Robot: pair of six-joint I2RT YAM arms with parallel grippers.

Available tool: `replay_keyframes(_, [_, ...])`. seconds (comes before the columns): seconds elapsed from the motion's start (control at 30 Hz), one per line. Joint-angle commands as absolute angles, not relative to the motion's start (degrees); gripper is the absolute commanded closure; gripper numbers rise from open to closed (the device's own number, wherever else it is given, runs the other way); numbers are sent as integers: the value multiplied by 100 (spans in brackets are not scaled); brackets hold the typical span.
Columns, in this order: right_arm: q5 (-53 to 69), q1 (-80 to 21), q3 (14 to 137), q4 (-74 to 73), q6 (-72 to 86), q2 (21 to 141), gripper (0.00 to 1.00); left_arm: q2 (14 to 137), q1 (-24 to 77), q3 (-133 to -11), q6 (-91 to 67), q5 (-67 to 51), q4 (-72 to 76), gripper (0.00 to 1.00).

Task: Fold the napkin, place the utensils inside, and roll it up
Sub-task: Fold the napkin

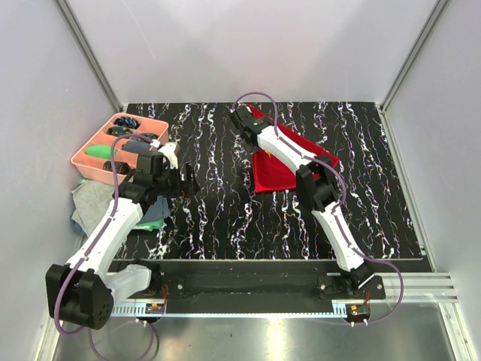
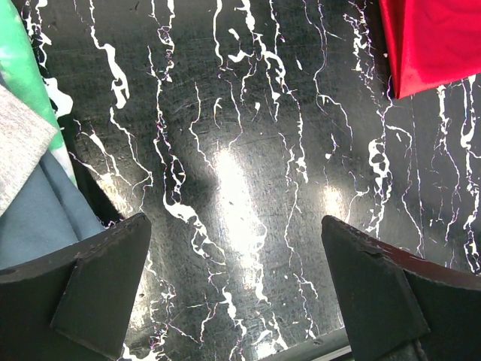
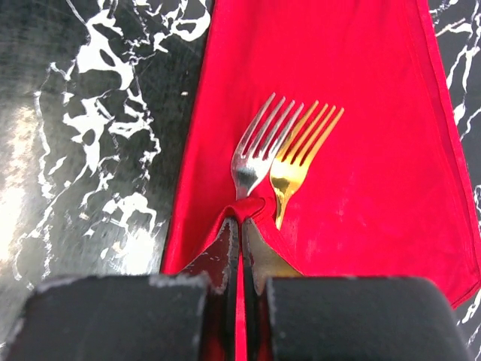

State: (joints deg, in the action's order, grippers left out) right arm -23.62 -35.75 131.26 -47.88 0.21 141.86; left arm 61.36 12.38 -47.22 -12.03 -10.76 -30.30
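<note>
the napkin [image 3: 338, 113] lies flat on the black marble table [image 1: 225, 218], up toward 1 o'clock in the top view, just past the middle. on it sit the two utensils, side by side and touching — a silver fork [image 3: 259, 147] and a gold fork [image 3: 299, 154], tines pointing to 12 o'clock in the right wrist view.

the right gripper [image 3: 241, 226] is shut tight on a small pinch of the red cloth, right at the fork handles. the left gripper [image 2: 237, 289] is wide open, holding nothing, over bare table near 9 o'clock, beside the pile of cloths [image 2: 34, 188].

things could go wrong here. if the pinch is thin, the cloth may slip out when pulled. if the cloth is lifted fast, the forks may slide off or spread apart — they are smooth. the roll may also come out loose, since only one side is held.
</note>
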Motion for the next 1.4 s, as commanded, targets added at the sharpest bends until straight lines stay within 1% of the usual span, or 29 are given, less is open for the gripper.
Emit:
replay_keyframes(0.0, [-2672,-3481,13535,-4746,-211,14378,100,6205,1257,-4843,-1178,-1160,-2839,1])
replay_keyframes(0.6, [-2936,-3393,14519,-4711,-492,15064,100,6328,1257,-4878,-1169,-1204,-2856,1])
replay_keyframes(1.37, [-2804,-3384,14739,-4465,-607,15346,99,6451,1257,-4904,-1178,-1274,-2856,1])
